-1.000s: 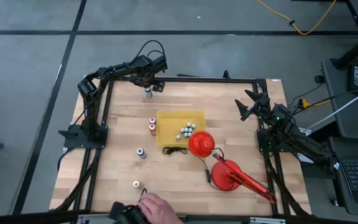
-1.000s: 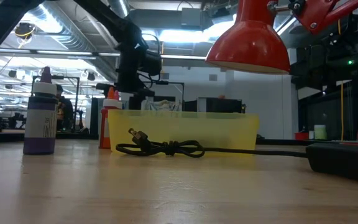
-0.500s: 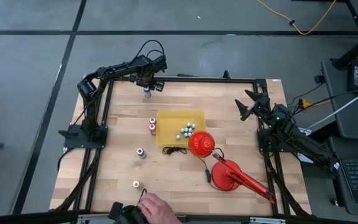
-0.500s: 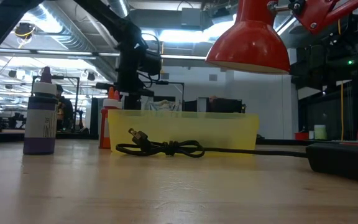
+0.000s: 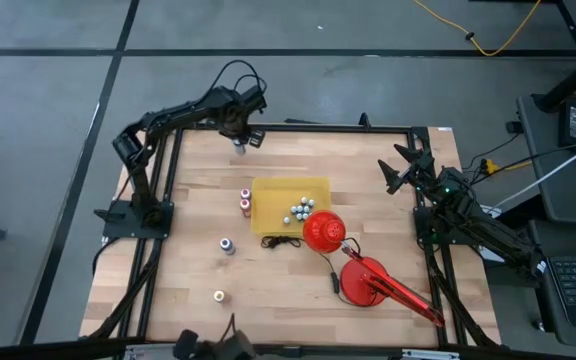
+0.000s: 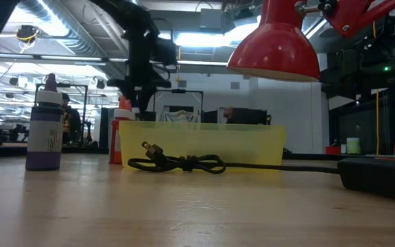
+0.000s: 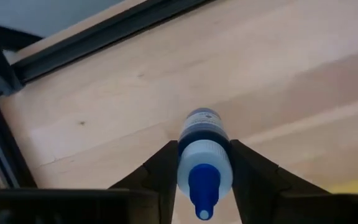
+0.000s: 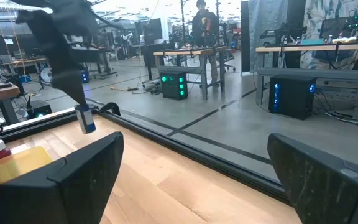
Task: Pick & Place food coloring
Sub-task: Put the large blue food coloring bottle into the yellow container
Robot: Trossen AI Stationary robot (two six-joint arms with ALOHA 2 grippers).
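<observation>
At the table's far left, my left gripper (image 5: 239, 141) is shut on a tiny food coloring bottle with a blue top (image 7: 204, 155); the right wrist view also shows that bottle (image 8: 87, 119). Other food coloring bottles stand upright on the wood. A red-topped one (image 5: 245, 192) and a pink-topped one (image 5: 245, 206) are beside the yellow tray (image 5: 273, 222). A purple one (image 5: 227, 245) and a yellow one (image 5: 219, 296) stand nearer. My right gripper (image 5: 405, 165) waits open at the far right. My left gripper pinches the bottle's pale shoulder (image 7: 205, 163), just under the blue cap, between its two fingers (image 7: 166, 169). The fingers point down from above. The bottle hangs upright below them, its base a little above the wood.
The yellow tray holds several small balls (image 5: 301, 209). A red lamp's shade (image 5: 323, 232) and base (image 5: 366, 283) lie right of it, with a black cord (image 5: 286, 242) at the tray's near side. Bare wood lies along the left and near sides.
My left gripper has shut on the blue-topped bottle and risen a little with it, lifting it off the wood. A person's hand at the near edge has drawn back.
</observation>
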